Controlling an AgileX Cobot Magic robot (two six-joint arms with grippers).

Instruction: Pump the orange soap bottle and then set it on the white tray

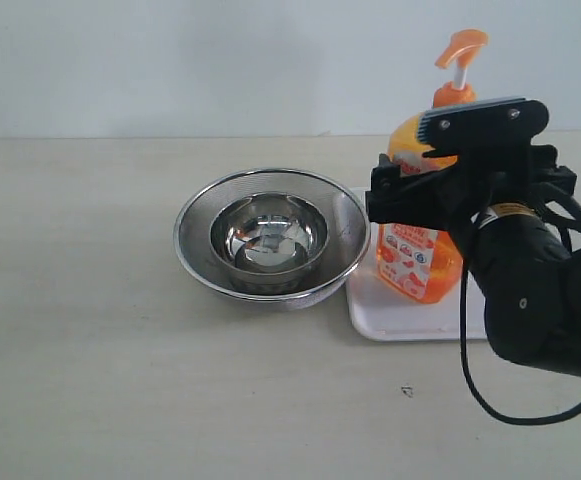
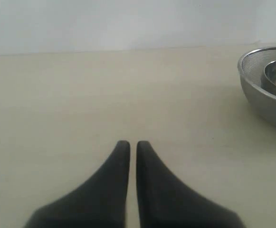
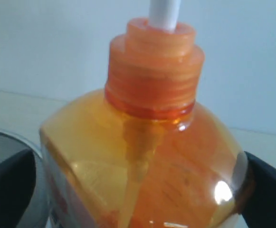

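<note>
The orange soap bottle (image 1: 417,262) stands upright on the white tray (image 1: 402,322), its orange pump head (image 1: 460,45) raised on the white stem. My right gripper (image 1: 440,160) straddles the bottle's shoulder, open. In the right wrist view the orange soap bottle (image 3: 147,156) fills the space between the dark fingers (image 3: 9,190) of the right gripper (image 3: 138,161); a thin gap shows on one side, and the other finger sits against the plastic. My left gripper (image 2: 133,145) is shut and empty, held well above bare table, out of the exterior view.
A steel mesh bowl (image 1: 192,240) holding a smaller steel bowl (image 1: 270,235) stands just left of the tray, touching its edge. The mesh bowl (image 2: 266,95) also shows at the edge of the left wrist view. A black cable (image 1: 490,405) loops below the right arm.
</note>
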